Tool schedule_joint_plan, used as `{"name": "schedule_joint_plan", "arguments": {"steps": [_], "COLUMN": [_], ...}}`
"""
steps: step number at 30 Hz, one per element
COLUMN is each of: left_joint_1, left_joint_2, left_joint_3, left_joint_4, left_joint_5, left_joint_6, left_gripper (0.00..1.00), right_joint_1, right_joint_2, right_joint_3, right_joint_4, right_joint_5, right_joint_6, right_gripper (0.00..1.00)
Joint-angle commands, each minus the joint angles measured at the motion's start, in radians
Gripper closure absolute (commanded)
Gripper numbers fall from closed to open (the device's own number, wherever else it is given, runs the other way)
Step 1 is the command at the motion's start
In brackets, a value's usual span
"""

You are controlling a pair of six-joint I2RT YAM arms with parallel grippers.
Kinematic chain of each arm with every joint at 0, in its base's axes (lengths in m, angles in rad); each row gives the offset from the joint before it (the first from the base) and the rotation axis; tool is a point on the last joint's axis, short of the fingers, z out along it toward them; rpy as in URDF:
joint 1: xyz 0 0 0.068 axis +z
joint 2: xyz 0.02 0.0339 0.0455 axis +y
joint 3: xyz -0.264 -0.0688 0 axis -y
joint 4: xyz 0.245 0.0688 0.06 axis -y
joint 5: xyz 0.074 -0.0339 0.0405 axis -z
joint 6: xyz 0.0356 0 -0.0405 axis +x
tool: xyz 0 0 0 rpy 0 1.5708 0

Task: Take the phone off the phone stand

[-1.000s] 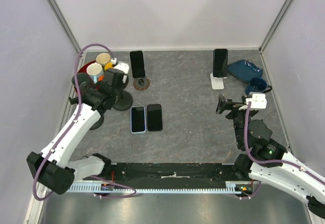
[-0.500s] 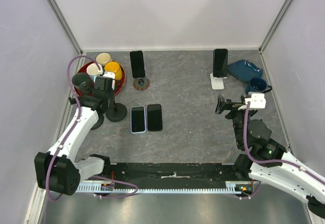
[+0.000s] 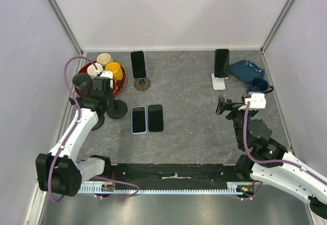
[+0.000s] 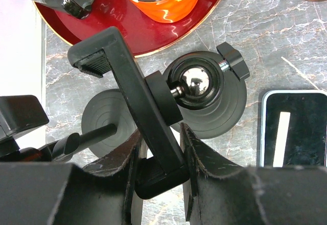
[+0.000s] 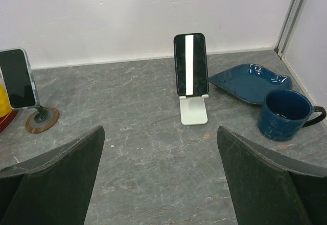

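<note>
Three walls point(image 3: 173, 16) hem our surface point(image 3: 194, 118); centre-right lies open. We count two propped phones point(image 3: 222, 63), two flat phones point(image 3: 155, 118). Left hand point(image 4: 159, 153) pinches a clamp stand point(image 4: 130, 90); right hand point(image 3: 223, 105) is spread.

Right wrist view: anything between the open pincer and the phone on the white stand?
Nothing visible. The right pincer, jaws open, faces the phone on its white stand across bare table. The blue plate and blue mug sit to the right of that line.
</note>
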Motion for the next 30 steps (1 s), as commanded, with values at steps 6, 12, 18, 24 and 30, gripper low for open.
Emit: {"name": "schedule_joint_plan", "arguments": {"steps": [6,12,18,24,30], "left_joint_1": [0.008,0.008,0.008,0.008,0.008], "left_joint_2": [-0.045,-0.049,-0.046,-0.068,-0.111], "left_joint_3": [-0.008,-0.011,-0.008,-0.008,-0.011], "left_joint_4": [0.105,0.088,0.08,0.082,0.089], "left_joint_5": [-0.054,-0.068,-0.047,-0.013,0.012], "left_joint_6": [-0.009,-0.015,-0.02,-0.025,-0.035], "left_gripper": [0.98,0.98,0.79,0.52,0.36], "right_joint_1": [0.003,0.003,0.001,0.001,0.001], "right_joint_2": [0.009,0.018,0.018,0.032,0.043], "right_joint_3": [-0.003,0.0,0.002,0.008,0.02], "right_joint_4": [0.011,0.011,0.011,0.011,0.008], "right_joint_5": [-0.001,-0.002,0.003,0.003,0.006], "right_joint_6": [0.002,-0.002,-0.005,-0.014,-0.025], "right_gripper": [0.02,0.02,0.02,0.02,0.02]}}
